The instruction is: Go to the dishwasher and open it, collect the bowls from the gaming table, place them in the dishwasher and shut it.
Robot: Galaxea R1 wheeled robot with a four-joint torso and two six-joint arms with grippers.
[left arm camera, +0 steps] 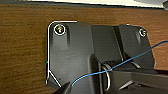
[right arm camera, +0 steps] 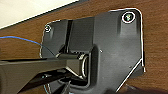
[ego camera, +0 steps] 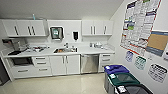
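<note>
The dishwasher (ego camera: 89, 63) is a stainless-steel panel set under the white counter (ego camera: 82, 51), right of the double cabinet doors below the sink (ego camera: 65, 50). Its door is closed. It lies ahead of me across the pale floor, slightly right of centre in the head view. The bowls and the gaming table are out of view. Both wrist views look past the robot's own dark plates onto a brown wood-grain surface (left arm camera: 22, 50) (right arm camera: 155, 30).
White wall cabinets (ego camera: 25, 28) hang above the counter, which carries small items. White drawers (ego camera: 106, 60) flank the dishwasher on its right. Blue, green and black bins (ego camera: 122, 80) stand along the right wall under posters (ego camera: 140, 22).
</note>
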